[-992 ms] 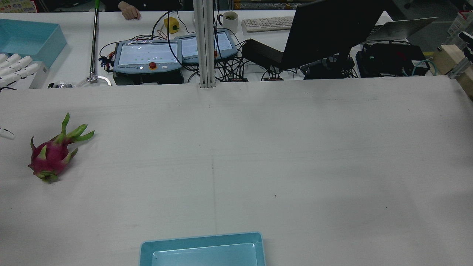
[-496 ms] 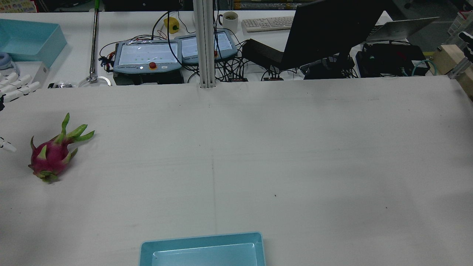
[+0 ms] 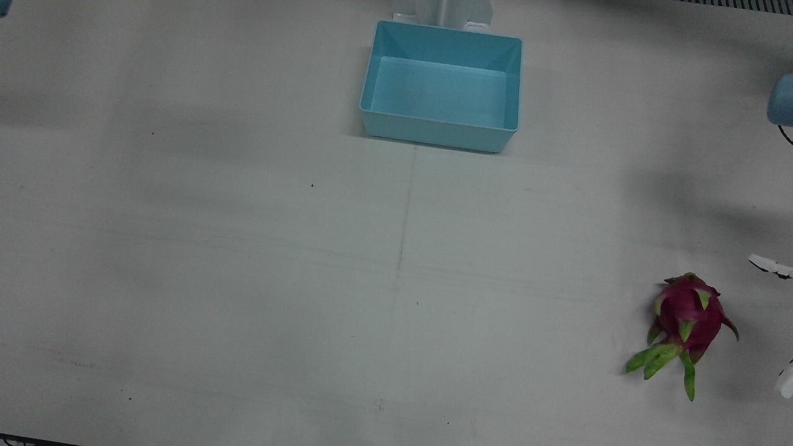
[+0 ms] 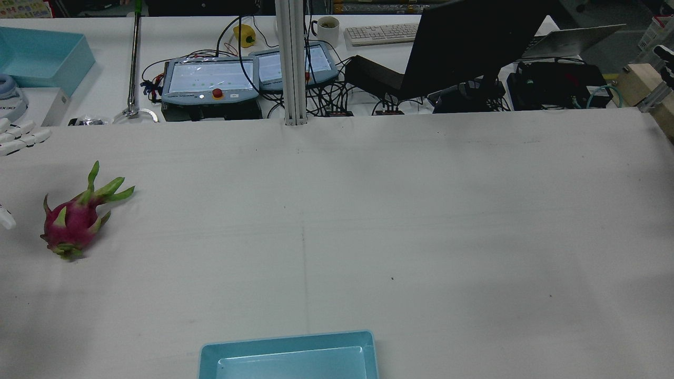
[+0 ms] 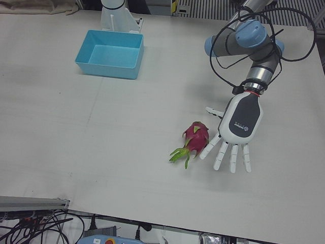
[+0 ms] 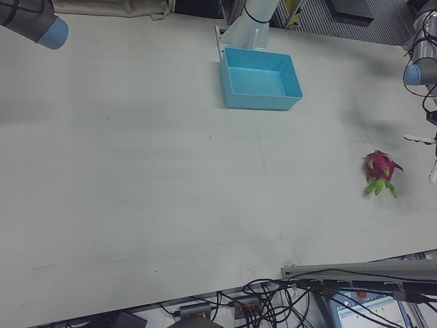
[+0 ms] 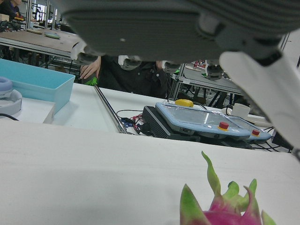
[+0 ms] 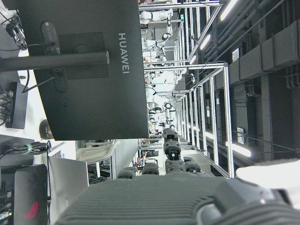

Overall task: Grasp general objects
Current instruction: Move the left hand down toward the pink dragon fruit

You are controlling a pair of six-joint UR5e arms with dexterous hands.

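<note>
Overhead, front view: dragon fruit (image 3: pixel 689 322) lying on its side on the pale desk (image 3: pixel 248 279), at the lower right of the picture, green leafy end pointing toward the operators' side. Blue bin (image 3: pixel 441 87) at the top centre, well apart from the fruit. Two white tips of the left hand's fingers (image 3: pixel 770 266) show at the right edge, just beside the fruit and not touching it.

Rear view: dragon fruit (image 4: pixel 75 218) at the far left of the desk (image 4: pixel 368 221). White fingers (image 4: pixel 23 137) of the left hand enter at the left edge beyond the fruit; one more tip at the edge beside it. Rim of the blue bin (image 4: pixel 288 355) at the bottom centre. Beyond the desk: two control tablets (image 4: pixel 210 79), a black monitor (image 4: pixel 463 42), a keyboard (image 4: pixel 382 33), a mug (image 4: pixel 328 29).

Left-front view: left hand (image 5: pixel 236 129) palm down over the desk, fingers spread and holding nothing, the nearest one close against the fruit (image 5: pixel 195 139); contact cannot be told. Blue bin (image 5: pixel 110 54) at the upper left.

Right-front view: fruit (image 6: pixel 381 168) near the right edge; bin (image 6: pixel 261 78) at the top centre.

Left hand view: underside of the hand (image 7: pixel 178 28) above, fruit tips (image 7: pixel 225 206) below.

Right hand view: right hand (image 8: pixel 187 197), dark casing, fingertips and white thumb; finger state cannot be told.
</note>
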